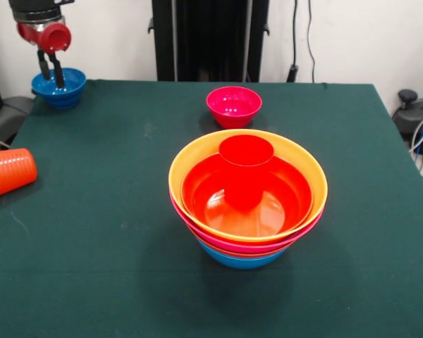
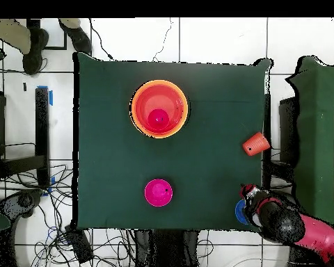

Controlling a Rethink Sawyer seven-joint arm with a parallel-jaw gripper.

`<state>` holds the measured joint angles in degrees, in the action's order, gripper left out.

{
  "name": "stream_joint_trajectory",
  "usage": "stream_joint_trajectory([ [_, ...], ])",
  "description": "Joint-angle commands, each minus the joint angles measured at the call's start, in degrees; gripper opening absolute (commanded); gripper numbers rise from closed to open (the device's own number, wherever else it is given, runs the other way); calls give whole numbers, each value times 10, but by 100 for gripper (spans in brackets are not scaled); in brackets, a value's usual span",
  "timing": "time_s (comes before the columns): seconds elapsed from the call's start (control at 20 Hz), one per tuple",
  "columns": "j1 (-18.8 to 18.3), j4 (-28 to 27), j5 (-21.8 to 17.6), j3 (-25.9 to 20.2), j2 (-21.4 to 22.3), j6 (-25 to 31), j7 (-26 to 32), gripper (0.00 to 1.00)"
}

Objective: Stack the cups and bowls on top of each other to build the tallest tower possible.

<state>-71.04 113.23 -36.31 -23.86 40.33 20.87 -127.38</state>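
The tower (image 1: 311,211) stands mid-table on the medium blue bowl (image 1: 240,259). Above it are red-orange and pink rims, the large yellow-orange bowl (image 1: 190,158) and a wide red-orange bowl (image 1: 204,204). The smooth red cup (image 1: 246,158) stands upright inside the top bowl. The small magenta bowl (image 1: 233,105) sits behind the tower. The ribbed orange cup (image 1: 9,171) lies on its side at the left edge. The small blue bowl (image 1: 58,88) sits at the far left corner. My gripper (image 1: 51,77) is open, its fingers above that bowl. The purple bowl is hidden.
In the overhead view the tower (image 2: 138,104), the magenta bowl (image 2: 158,192), the orange cup (image 2: 256,144) and the blue bowl (image 2: 240,211) show, with my arm (image 2: 295,226) at the bottom right. A person's shoes (image 2: 34,43) stand beyond the table's near right corner.
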Motion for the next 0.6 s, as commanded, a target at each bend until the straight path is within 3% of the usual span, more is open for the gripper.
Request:
stream_joint_trajectory([
  [0.05, 6, -22, -12, -12, -58, 54, 66, 100],
  [0.6, 2, -37, -22, -12, -86, 39, 63, 100],
])
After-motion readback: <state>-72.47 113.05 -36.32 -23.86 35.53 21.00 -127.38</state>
